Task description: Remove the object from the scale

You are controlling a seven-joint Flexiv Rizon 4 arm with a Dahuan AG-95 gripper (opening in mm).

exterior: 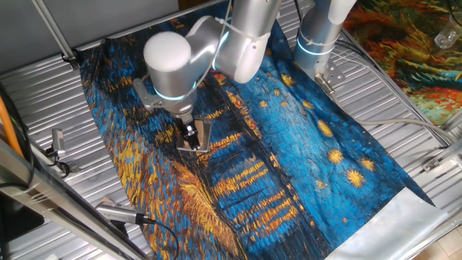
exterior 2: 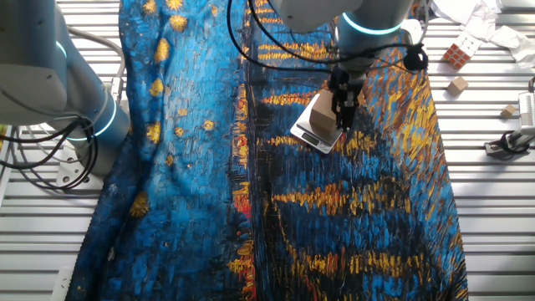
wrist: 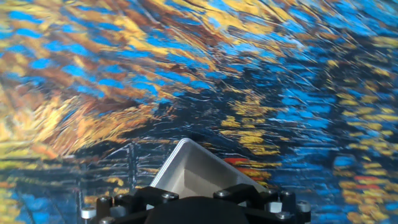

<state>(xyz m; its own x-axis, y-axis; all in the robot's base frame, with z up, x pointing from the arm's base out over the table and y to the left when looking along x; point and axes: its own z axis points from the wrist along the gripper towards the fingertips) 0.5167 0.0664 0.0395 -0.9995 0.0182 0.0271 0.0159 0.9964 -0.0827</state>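
The tan block [exterior 2: 323,112] lies on the grey scale [exterior 2: 311,137], which rests on the blue-and-yellow painted cloth [exterior 2: 359,209]. My gripper [exterior 2: 343,117] hangs straight down at the block's right edge, its dark fingers reaching to block height. In one fixed view the gripper [exterior: 192,139] is low over the cloth and the arm hides most of the scale. In the hand view the scale's pale corner [wrist: 181,149] and the block [wrist: 208,177] sit just under the hand; the fingers show at the bottom edge. The jaws stand open.
A second arm's base [exterior 2: 79,100] stands at the cloth's left edge. A puzzle cube [exterior 2: 458,54], small wooden blocks [exterior 2: 456,84] and crumpled paper [exterior 2: 481,15] lie on the slatted metal table to the right. A metal clamp [exterior 2: 510,142] is near the right edge.
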